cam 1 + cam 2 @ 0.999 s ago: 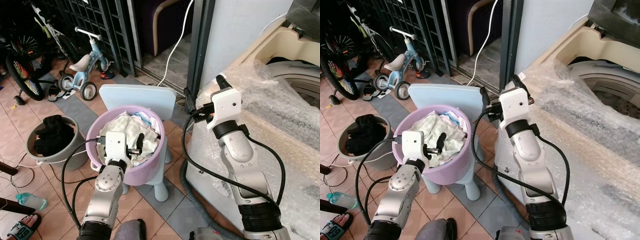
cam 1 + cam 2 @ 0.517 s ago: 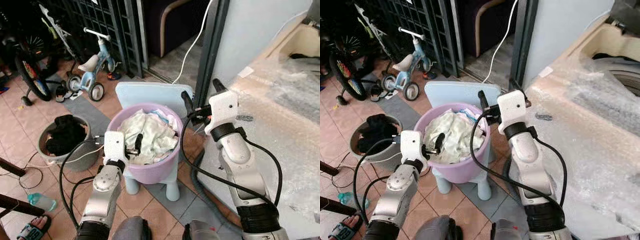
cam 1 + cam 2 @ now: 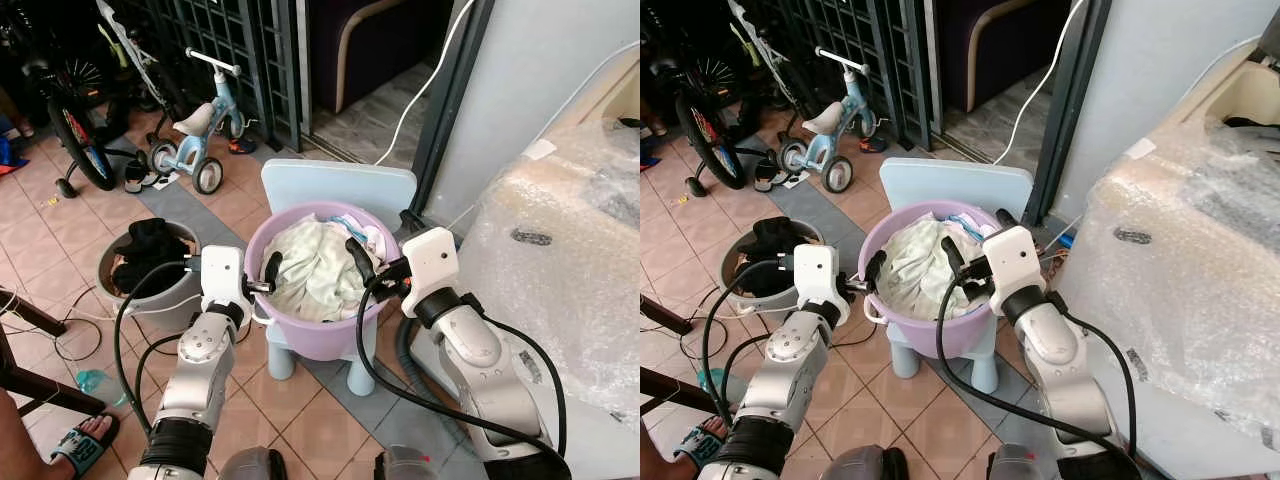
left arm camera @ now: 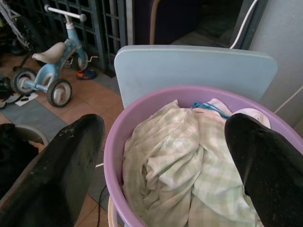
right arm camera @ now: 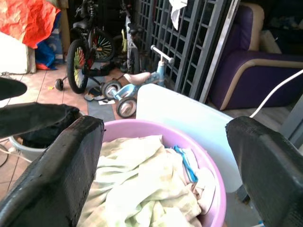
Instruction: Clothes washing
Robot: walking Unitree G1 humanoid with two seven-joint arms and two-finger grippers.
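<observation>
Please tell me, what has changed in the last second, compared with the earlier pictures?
The right gripper came down from beside the washing machine to the purple basin's right rim. The camera also shifted. The left gripper stayed at the left rim, both open. The clothes lie untouched.

**Both grippers at the laundry basin**

A purple basin of pale clothes stands on a light blue chair at frame centre. The left gripper sits at the basin's left rim, the right gripper at its right rim, fingers spread. A grey bucket with dark clothing stands centre left. A blue tricycle is upper left. A plastic-wrapped washing machine occupies the right.
</observation>
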